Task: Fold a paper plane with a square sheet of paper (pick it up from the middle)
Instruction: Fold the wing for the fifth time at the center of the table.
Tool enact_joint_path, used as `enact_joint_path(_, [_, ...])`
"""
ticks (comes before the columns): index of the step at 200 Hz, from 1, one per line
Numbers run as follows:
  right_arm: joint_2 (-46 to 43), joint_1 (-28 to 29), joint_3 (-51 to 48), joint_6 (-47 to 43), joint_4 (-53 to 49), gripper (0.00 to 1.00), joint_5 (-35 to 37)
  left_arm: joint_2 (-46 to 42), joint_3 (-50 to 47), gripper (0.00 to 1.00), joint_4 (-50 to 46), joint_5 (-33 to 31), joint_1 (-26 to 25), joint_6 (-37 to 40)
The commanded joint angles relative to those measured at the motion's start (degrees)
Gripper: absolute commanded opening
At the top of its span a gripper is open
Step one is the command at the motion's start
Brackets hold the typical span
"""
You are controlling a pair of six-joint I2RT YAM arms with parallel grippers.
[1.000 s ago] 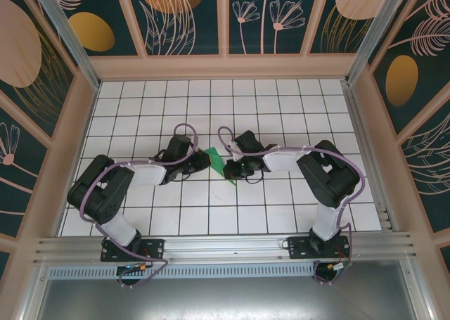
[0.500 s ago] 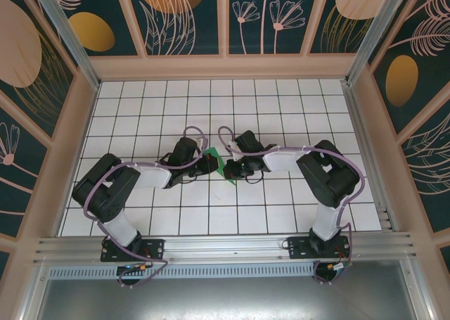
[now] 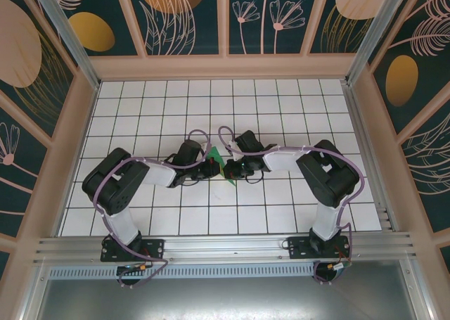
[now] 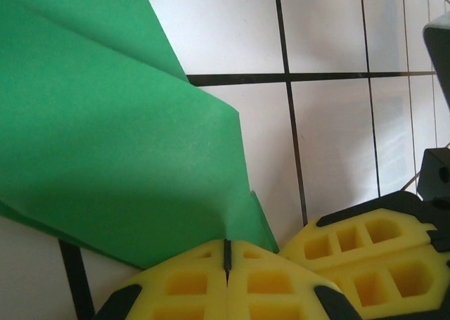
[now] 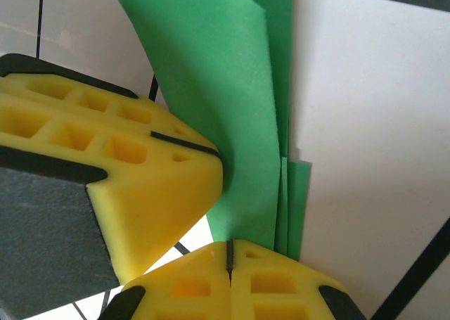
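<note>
Top external view: both arms are meeting mid-table, with the left gripper [image 3: 209,167] and right gripper [image 3: 229,171] each pinching the partly folded paper plane [image 3: 219,163] between them. Folding looks well underway. The next crease is probably calling for steady, coordinated pulling without tearing.

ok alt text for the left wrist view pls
Folded green paper fills the upper left, its lower edge pinched in the left gripper, whose yellow jaws are shut at the bottom. The right gripper shows at lower right, with a white gridded table behind.
</note>
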Motion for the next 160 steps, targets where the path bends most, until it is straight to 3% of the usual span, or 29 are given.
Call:
enact_joint_path(1, [3.7, 0.3, -2.6, -0.1, -5.1, 0.00, 4.5, 1.4, 1.8, 0.03, -5.4, -7.7, -0.2, -0.1])
enact_joint_path(46, [3.5, 0.2, -5.3, -1.4, -7.2, 0.00, 7.2, 1.7, 4.1, 0.02, -14.5, -16.9, 1.4, -0.9])
enact_joint_path(160, [4.0, 0.1, -8.4, -2.0, -8.0, 0.00, 7.9, 3.6, 8.4, 0.05, -16.4, -14.8, 13.1, 5.4])
